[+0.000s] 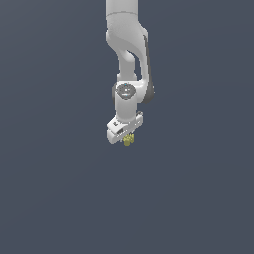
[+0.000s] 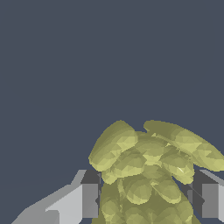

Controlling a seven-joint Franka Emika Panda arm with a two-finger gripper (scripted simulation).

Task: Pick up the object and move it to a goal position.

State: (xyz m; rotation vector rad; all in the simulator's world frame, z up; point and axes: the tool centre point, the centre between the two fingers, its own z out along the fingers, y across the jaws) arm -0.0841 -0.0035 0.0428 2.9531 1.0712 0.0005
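Observation:
The object (image 1: 129, 140) is a small olive-yellow lumpy thing that pokes out just below the white gripper head in the exterior view. In the wrist view the object (image 2: 148, 175) fills the space between the two grey fingers (image 2: 89, 199), with bumpy ridges spreading out past them. My gripper (image 1: 127, 139) is shut on the object, one finger on each side of it. The arm hangs down from the top of the exterior view. Whether the object rests on the grey surface or is held above it cannot be told.
A plain dark grey-blue surface (image 1: 59, 188) fills both views. No other objects, edges or markers show.

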